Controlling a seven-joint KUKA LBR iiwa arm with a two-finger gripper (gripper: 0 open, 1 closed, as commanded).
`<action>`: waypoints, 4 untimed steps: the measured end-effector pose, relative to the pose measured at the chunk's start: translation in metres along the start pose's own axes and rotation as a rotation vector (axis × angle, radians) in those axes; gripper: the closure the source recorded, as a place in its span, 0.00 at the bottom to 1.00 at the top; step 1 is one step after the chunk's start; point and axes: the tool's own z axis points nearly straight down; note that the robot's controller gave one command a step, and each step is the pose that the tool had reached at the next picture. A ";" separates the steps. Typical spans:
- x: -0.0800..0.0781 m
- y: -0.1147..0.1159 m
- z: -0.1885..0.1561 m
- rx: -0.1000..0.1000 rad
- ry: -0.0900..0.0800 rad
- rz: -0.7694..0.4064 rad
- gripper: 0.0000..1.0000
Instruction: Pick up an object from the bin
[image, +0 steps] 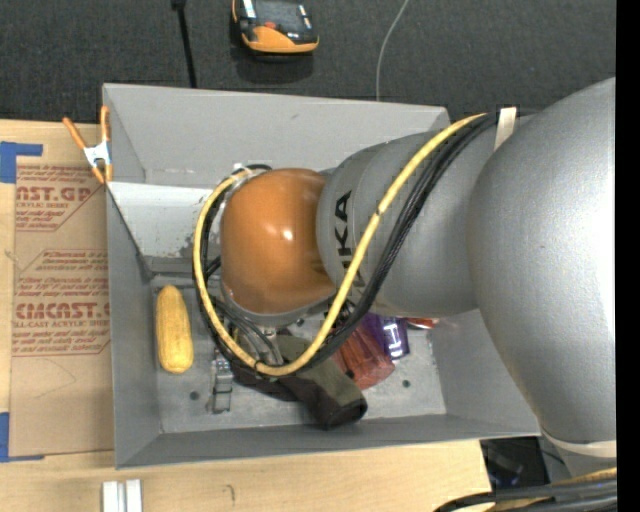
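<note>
My gripper (243, 348), just right of the yellow cob (173, 329): spread or pressed together, I cannot tell. No thing seen lifted; pick outstanding.

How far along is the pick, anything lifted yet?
Reach done: the arm is down in the bin, orange wrist cover over its middle. Nothing visibly held. Yellow cob, purple packet and dark lump lie on the floor; grasp and lift remain.
</note>
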 end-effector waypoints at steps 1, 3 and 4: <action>-0.002 -0.001 -0.004 -0.002 -0.007 0.003 0.00; 0.008 -0.076 0.072 -0.001 -0.005 0.089 0.00; -0.018 -0.102 0.051 -0.001 -0.011 0.114 0.00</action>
